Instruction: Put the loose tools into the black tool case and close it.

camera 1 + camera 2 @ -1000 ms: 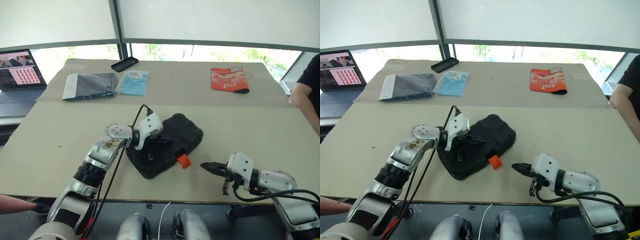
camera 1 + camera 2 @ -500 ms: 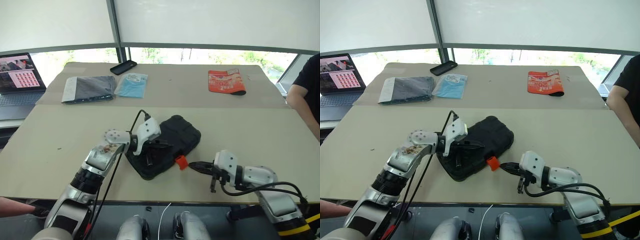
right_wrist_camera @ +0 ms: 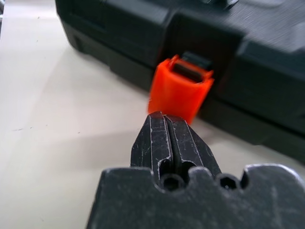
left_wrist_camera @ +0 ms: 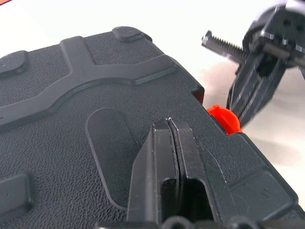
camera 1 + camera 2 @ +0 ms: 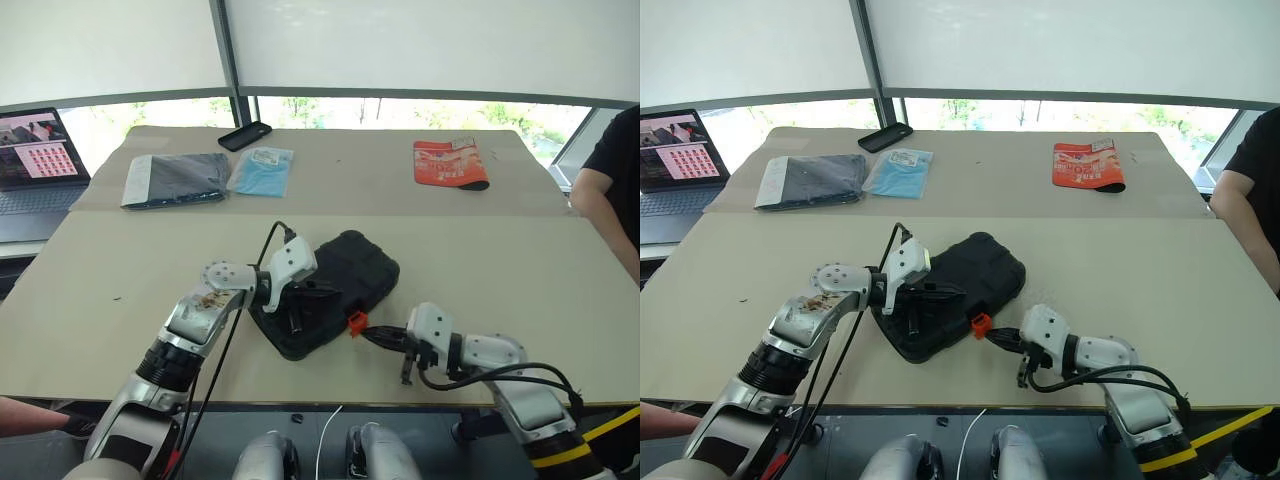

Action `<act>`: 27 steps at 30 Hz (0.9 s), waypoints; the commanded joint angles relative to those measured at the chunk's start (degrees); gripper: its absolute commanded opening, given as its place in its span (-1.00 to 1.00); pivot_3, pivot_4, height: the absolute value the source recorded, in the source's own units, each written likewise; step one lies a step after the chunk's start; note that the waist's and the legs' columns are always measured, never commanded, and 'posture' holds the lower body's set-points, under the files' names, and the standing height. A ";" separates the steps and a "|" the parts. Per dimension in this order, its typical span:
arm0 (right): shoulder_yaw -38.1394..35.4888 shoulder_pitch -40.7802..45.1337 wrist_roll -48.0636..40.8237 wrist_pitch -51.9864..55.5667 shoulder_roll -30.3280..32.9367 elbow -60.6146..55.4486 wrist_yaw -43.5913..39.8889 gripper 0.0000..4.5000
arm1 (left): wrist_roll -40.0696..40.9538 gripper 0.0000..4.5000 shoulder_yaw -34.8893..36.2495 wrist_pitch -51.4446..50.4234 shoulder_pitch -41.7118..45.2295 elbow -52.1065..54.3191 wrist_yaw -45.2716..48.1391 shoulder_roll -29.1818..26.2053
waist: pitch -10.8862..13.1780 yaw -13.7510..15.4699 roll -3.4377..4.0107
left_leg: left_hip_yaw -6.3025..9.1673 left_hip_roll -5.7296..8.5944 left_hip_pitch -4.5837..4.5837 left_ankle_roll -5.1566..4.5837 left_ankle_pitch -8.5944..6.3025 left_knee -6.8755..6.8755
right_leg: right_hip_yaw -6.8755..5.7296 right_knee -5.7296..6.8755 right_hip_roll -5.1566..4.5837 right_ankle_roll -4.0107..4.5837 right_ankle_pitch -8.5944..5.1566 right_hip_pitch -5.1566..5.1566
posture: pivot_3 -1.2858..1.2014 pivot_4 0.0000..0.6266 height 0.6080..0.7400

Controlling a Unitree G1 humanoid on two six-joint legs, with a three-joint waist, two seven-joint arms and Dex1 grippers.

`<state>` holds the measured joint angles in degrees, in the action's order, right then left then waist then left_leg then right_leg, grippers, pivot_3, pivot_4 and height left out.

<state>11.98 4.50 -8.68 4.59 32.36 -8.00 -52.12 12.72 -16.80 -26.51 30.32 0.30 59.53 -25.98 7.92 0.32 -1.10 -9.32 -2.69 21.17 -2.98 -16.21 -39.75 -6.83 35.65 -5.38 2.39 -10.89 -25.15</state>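
Note:
The black tool case (image 5: pixel 355 268) lies closed near the table's front edge, its orange latch (image 5: pixel 355 322) sticking out of the near side. My left gripper (image 5: pixel 325 291) is shut, and its fingertips (image 4: pixel 169 125) rest on the textured lid. My right gripper (image 5: pixel 365 336) is shut too, low over the table, its tip (image 3: pixel 164 119) right in front of the orange latch (image 3: pixel 181 88) and almost touching it. The loose tools are hidden from view.
Along the far side of the table lie a black phone-like slab (image 5: pixel 248 132), a grey pouch (image 5: pixel 175 175), a blue packet (image 5: pixel 265 168) and a red packet (image 5: pixel 450 162). A laptop (image 5: pixel 35 150) stands far left. A person (image 5: pixel 610 190) sits at the right edge.
My right gripper has moved left and a little down across the table, up to the orange latch. The left gripper has stayed on the lid.

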 commanded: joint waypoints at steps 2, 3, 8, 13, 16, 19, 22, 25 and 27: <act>1.51 2.00 2.57 -0.55 -2.73 1.92 2.92 -1.00 | -1.97 -0.97 -2.23 -3.55 -2.78 -3.96 -0.77 -1.08 | -0.03 -0.03 0.01 | 0.00 0.00 0.00 0.00 0.00 0.01 | 0.01 0.00 0.00 0.03 -0.02 -0.01 | 0.03 -0.52 1.00; 1.45 2.32 2.63 -0.94 -3.40 2.24 3.37 -1.00 | -1.97 -0.97 -2.26 -3.53 -2.77 -4.01 -0.73 -1.11 | -0.04 -0.01 0.00 | 0.00 -0.01 -0.01 0.01 0.00 0.01 | 0.00 0.00 0.00 0.03 -0.02 0.01 | 0.03 -0.52 1.00; 0.73 3.41 2.63 -4.62 -6.64 4.03 4.55 -1.00 | -1.99 -0.97 -2.37 -3.55 -2.43 -4.43 -0.80 -0.99 | -0.08 -0.17 -0.08 | 0.00 -0.03 -0.01 0.03 -0.01 0.02 | 0.00 -0.01 0.01 0.03 -0.02 0.00 | 0.03 -0.52 1.00; -1.18 3.33 0.89 -8.43 -8.10 3.81 4.84 -1.00 | -1.90 -0.97 -2.48 -3.57 -2.82 -4.30 -0.86 -0.98 | -0.08 -0.51 -0.09 | 0.03 -0.06 -0.02 0.07 -0.02 0.02 | 0.02 -0.01 0.02 0.08 -0.05 -0.01 | 0.03 -0.52 1.00; -2.08 2.68 -0.37 -8.78 -8.07 2.53 4.31 -1.00 | -1.90 -0.97 -2.55 -3.57 -3.07 -4.30 -0.85 -0.97 | -0.08 -0.55 -0.08 | 0.06 -0.06 -0.02 0.08 -0.02 0.03 | 0.03 0.00 0.02 0.08 -0.06 -0.03 | 0.03 -0.52 1.00; -2.55 1.92 -0.93 -8.70 -7.37 1.09 3.54 -1.00 | -1.87 -0.97 -2.60 -3.65 -3.27 -4.28 -0.91 -0.92 | -0.06 -0.53 -0.06 | 0.07 -0.06 -0.01 0.09 -0.02 0.04 | 0.03 0.00 0.02 0.08 -0.05 -0.05 | 0.03 -0.52 1.00; -3.09 1.68 -1.84 -7.46 -5.88 -0.99 2.60 -1.00 | -1.77 -0.97 -2.69 -3.84 -3.69 -3.98 -0.91 -0.99 | -0.05 -0.50 -0.04 | 0.07 -0.06 0.01 0.09 -0.02 0.05 | 0.04 -0.01 0.01 0.08 -0.05 -0.07 | 0.03 -0.52 1.00; -3.24 2.20 -2.31 -6.86 -5.07 -1.62 2.06 -1.00 | -1.74 -0.97 -2.74 -3.87 -3.80 -3.99 -0.90 -0.99 | -0.04 -0.50 -0.03 | 0.07 -0.06 0.02 0.10 -0.02 0.07 | 0.05 -0.05 0.01 0.08 -0.06 -0.07 | 0.03 -0.52 1.00; -3.36 2.96 -3.02 -5.94 -4.67 -2.06 1.44 -1.00 | -1.75 -0.97 -2.91 -3.90 -3.97 -3.96 -0.77 -1.02 | -0.04 -0.51 -0.03 | 0.07 -0.06 0.02 0.10 -0.03 0.09 | 0.05 -0.07 0.02 0.10 -0.07 -0.07 | 0.03 -0.52 1.00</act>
<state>10.44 5.08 -8.47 -0.93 28.02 -5.22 -50.47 13.01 -16.37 -26.66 29.96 0.31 59.06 -26.30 7.87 -0.18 -1.13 -9.25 -2.75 21.18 -2.88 -16.23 -39.65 -6.79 35.58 -5.37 2.50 -10.97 -25.22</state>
